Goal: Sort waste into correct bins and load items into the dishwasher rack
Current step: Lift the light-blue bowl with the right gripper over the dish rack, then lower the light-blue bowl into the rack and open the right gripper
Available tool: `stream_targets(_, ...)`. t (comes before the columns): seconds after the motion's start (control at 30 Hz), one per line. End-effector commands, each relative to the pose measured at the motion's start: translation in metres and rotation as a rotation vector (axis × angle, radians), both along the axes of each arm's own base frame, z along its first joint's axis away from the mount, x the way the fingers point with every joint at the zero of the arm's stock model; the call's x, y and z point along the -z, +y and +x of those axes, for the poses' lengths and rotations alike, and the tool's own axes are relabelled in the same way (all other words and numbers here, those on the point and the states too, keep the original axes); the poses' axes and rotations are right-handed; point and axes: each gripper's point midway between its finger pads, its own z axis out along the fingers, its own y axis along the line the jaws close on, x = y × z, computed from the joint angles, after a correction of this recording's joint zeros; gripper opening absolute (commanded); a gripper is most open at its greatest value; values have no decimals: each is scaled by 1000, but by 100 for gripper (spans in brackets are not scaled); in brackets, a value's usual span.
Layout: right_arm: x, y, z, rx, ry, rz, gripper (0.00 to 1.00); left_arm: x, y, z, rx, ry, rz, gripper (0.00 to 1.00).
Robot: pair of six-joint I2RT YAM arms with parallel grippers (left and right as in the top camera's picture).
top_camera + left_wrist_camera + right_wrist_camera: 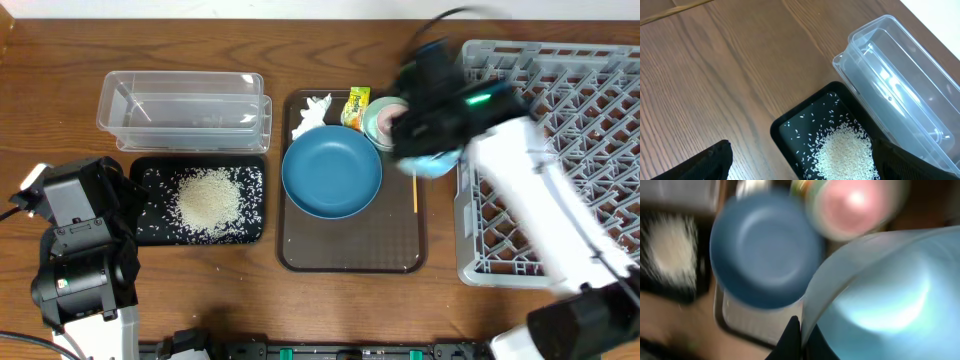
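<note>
**Right claw pinching the light-blue bowl by its rim, above the brown tray**

The brown tray (350,262) sits mid-table and serves as the landmark; above its right edge hangs the right gripper (799,335), closed on the rim of the light-blue bowl (880,295), one finger inside the wall and one outside; the view is blurred, so how deep the bite goes cannot be told.

On the tray: the dark-blue bowl (332,172) at its centre; a tissue (312,115) and a wrapper (355,108) along its far edge; a mint bowl (372,125) in its far right corner with the pink cup (855,202) seemingly inside it.

Right of the tray stands the rack (590,90); left of it lies the black tray (150,175) holding rice (208,200), with the tub (185,105) beyond that.

The left gripper (802,160) hovers beside the black tray, jaws wide apart and empty.

The held bowl looks rigid, smooth-walled and fairly light; probably slick, so a one-sided rim pinch may let it swing or slide; the rim is the only thin edge to take, and a slow, level carry toward the rack would seem wise; if ceramic, a knock on the pegs could chip it.
</note>
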Motion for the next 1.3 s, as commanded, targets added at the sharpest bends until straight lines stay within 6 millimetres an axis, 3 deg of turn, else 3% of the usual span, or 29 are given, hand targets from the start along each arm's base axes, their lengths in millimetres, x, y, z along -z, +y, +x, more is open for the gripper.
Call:
stream_targets(0.0,-29,-41,19,-17,-84,179,1,-8,2,0,-12,-24,3,91)
stream_targets(0.17,-47,-116,44,50,-190,409,1,-8,2,0,-13,-24,3,91)
stream_targets(0.37,-57,-164,67,48,-337,634,1,-8,2,0,-13,-24,3,91)
stream_targets(0.53,-46,-180,87,-4,-407,777,1,-8,2,0,-13,-24,3,91)
stream_targets(0.77,4,-205,112,84,-339,840,1,-8,2,0,-13,-24,3,91)
stream_targets(0.87,16,-215,112,117,-319,849,1,-8,2,0,-13,-24,3,91)
stream_targets(1.07,23,-236,108,192,-297,835,1,-8,2,0,-13,-24,3,91)
stream_targets(1.27,51,-259,97,331,-199,729,4,-8,2,0,-12,-24,3,91)
